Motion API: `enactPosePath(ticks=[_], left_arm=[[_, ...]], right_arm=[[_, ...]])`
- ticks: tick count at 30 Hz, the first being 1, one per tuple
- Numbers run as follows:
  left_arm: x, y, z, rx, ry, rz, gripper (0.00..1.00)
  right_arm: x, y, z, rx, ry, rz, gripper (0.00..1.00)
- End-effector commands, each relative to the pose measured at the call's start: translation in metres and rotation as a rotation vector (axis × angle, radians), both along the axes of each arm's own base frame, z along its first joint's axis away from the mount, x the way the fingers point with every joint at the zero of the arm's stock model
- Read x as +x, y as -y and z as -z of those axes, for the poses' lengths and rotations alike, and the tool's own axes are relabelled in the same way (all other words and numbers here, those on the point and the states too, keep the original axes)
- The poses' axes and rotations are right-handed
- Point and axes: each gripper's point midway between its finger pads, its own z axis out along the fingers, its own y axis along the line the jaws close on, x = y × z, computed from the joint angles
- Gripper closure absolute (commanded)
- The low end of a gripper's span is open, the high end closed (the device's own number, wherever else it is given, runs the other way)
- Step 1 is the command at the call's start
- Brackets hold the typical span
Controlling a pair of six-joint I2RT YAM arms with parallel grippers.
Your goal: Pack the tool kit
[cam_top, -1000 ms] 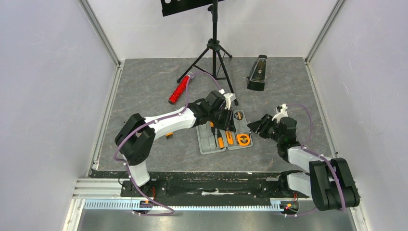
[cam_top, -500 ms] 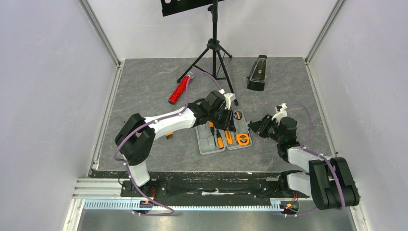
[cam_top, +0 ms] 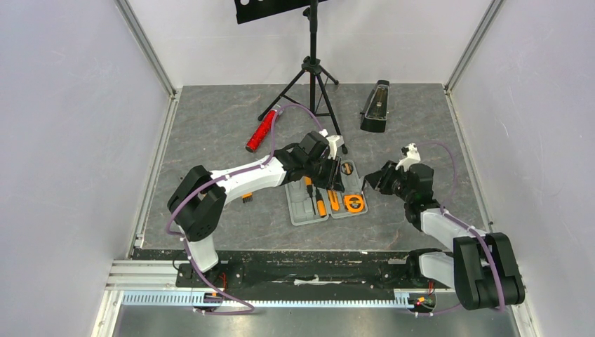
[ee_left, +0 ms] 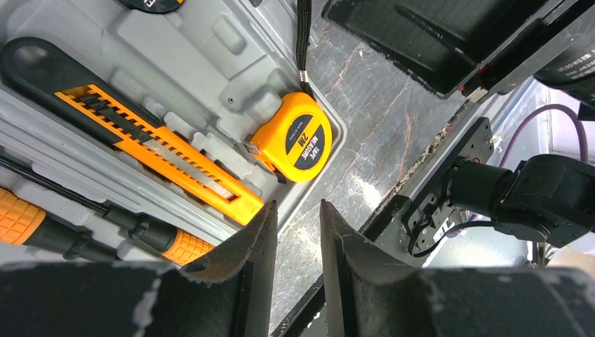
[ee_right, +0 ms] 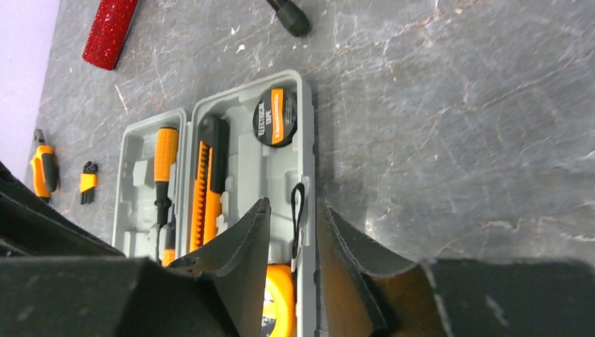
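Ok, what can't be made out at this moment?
- Top view: left gripper covers the tool case's middle recesses.
- Left wrist view: electrical tape roll cut off by the top edge; screwdriver runs off the left edge.
- Right wrist view: tape measure partly behind the right gripper's fingers; hex keys too small to count.

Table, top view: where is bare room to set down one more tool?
Bare: far-left corner, between left wall and red cylinder; right side, between metronome and right arm; near strip before the case. Crowded: at the case, where left gripper and right gripper hang, and around the tripod.
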Motion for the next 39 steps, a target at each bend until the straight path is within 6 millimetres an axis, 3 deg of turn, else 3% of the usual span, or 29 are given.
enactPosePath(ticks=[1, 19, 24, 31, 39], left_arm=[[0.008, 0.006, -0.02, -0.028, 0.056, 0.006, 0.65], [0.009, 0.002, -0.019, -0.014, 0.064, 0.003, 0.64], [0.009, 0.003, -0.019, -0.015, 0.064, 0.002, 0.64], [0.01, 0.002, -0.02, -0.015, 0.069, 0.002, 0.64], [0.017, -0.01, -0.018, 0.01, 0.094, -0.041, 0.64]], right_arm=[[0.022, 0.01, -0.018, -0.09, 0.083, 0.016, 0.67], [0.03, -0.011, -0.008, -0.107, 0.056, -0.099, 0.73], [0.029, -0.016, -0.008, -0.107, 0.054, -0.12, 0.79], [0.026, -0.023, -0.014, -0.123, 0.071, -0.162, 1.0], [0.016, -0.047, -0.025, -0.166, 0.104, -0.271, 1.0]])
